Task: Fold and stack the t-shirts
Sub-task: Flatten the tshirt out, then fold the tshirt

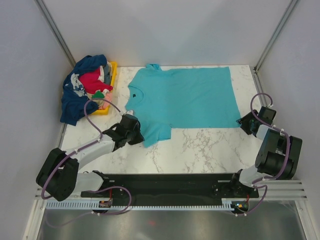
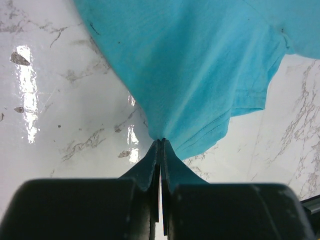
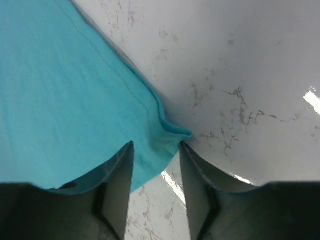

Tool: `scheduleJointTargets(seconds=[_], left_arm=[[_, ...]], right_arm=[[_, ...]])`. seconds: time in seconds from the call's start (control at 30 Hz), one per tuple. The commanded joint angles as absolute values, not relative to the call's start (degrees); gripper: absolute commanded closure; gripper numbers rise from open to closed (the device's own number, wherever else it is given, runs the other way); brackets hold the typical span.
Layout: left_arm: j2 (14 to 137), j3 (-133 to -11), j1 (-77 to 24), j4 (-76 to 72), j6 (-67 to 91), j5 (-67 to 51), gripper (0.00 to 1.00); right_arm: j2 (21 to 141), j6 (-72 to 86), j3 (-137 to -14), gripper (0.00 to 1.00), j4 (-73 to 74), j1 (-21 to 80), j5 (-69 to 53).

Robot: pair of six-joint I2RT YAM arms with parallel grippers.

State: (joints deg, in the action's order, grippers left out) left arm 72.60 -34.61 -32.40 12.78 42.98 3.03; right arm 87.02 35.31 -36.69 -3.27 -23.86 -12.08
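Note:
A turquoise t-shirt point(image 1: 185, 100) lies spread flat on the marble table, neck to the left, hem to the right. My left gripper point(image 1: 136, 131) is shut on its near sleeve; in the left wrist view the cloth point(image 2: 200, 75) runs taut from the closed fingertips point(image 2: 161, 142). My right gripper point(image 1: 246, 121) is open at the shirt's near right hem corner; in the right wrist view the corner point(image 3: 170, 131) lies between the spread fingers point(image 3: 122, 165). A navy shirt with white print point(image 1: 75, 95) and a red shirt point(image 1: 93, 80) lie heaped at the far left.
A yellow tray point(image 1: 107, 100) under the heap of shirts stands at the far left corner. Grey walls close in the table on three sides. Bare marble point(image 1: 200, 150) lies between the shirt and the arm bases.

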Motion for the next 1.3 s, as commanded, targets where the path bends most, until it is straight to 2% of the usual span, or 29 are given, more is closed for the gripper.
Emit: scheduleJointTargets(seconds=[0.0, 0.07, 0.1, 0.17, 0.2, 0.3, 0.53, 0.73, 0.97, 1.13, 1.27], left_arm=[[71.72, -34.45, -32.7, 12.66, 44.03, 4.66, 0.98], [71.63, -34.37, -32.78, 12.31, 44.03, 4.57, 0.98], [71.63, -34.45, -32.7, 12.3, 44.03, 4.57, 0.98], [71.72, -34.45, -32.7, 12.22, 43.95, 4.4, 0.98], [71.63, -34.37, -32.7, 12.22, 43.95, 4.39, 0.98], [70.75, -34.37, -32.7, 12.57, 43.95, 4.22, 0.98], [62.5, -36.65, -32.7, 20.28, 43.33, 4.31, 0.98], [52.32, -38.41, -32.7, 29.16, 43.24, 4.31, 0.98], [45.89, -43.4, -32.78, 38.66, 42.28, 3.42, 0.98], [52.19, -51.13, -32.52, 41.48, 36.49, 8.87, 0.98], [61.59, -61.58, -32.08, 41.49, 32.79, 11.33, 0.98]], right_arm=[[89.12, 35.16, -36.38, 0.54, -3.6, -23.91, -11.16], [89.99, 35.24, -36.39, 0.62, -3.95, -23.91, -11.86], [90.17, 35.07, -36.21, 0.7, -4.04, -23.91, -12.04], [89.74, 34.98, -35.95, 0.79, -4.13, -23.91, -12.04], [89.3, 34.89, -35.51, 0.89, -4.22, -23.91, -12.04], [87.54, 34.54, -35.16, 1.0, -3.17, -23.91, -12.04], [78.5, 34.54, -34.81, 1.0, 3.94, -23.91, -15.2], [65.32, 34.98, -33.14, 1.0, 13.61, -23.99, -14.68], [49.68, 33.66, -33.31, 1.0, 24.77, -23.99, -13.01], [50.53, 33.4, -36.29, 1.0, 24.0, -23.99, -14.06], [58.68, 33.14, -41.38, 1.0, 21.45, -23.99, -16.78]])
